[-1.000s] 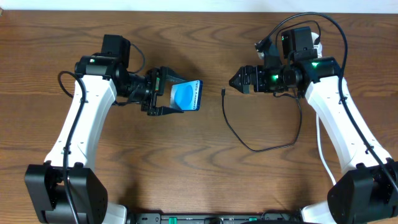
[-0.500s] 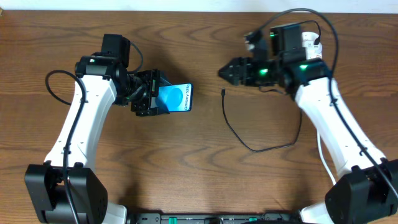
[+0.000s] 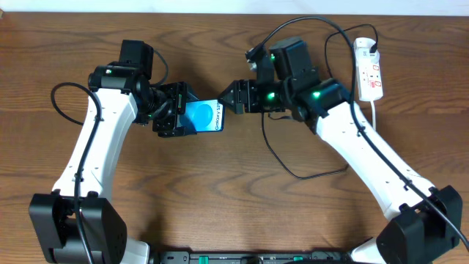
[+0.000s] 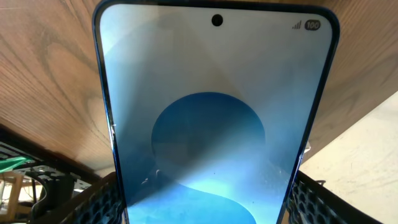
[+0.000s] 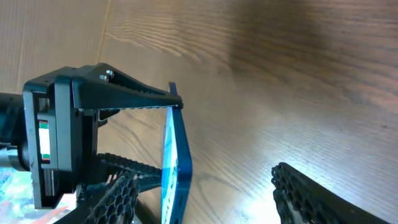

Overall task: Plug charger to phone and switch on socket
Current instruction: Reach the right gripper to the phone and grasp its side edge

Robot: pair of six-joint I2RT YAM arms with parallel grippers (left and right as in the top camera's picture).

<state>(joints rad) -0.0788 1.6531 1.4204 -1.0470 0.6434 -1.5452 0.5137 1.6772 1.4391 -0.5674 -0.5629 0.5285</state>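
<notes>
The phone [image 3: 204, 116], with a light-blue screen, is held off the table in my left gripper [image 3: 183, 116], which is shut on its sides. It fills the left wrist view [image 4: 214, 118]. My right gripper [image 3: 227, 104] is open at the phone's right end. In the right wrist view the phone's blue edge [image 5: 177, 168] stands between my spread right fingers [image 5: 205, 202], nearer the left one. The charger, a thin black cable [image 3: 287, 170], loops on the table below the right arm. Its tip end runs under the right gripper and is hidden. The white socket [image 3: 368, 62] lies at the back right.
A white cord [image 3: 376, 139] runs from the socket down the right side behind the right arm. Black arm cables arc above both arms. The table's back edge is close behind the socket.
The right arm has swung left from the socket to the phone's end, uncovering the socket. The left gripper has drawn the phone a little to the left and turned it.
</notes>
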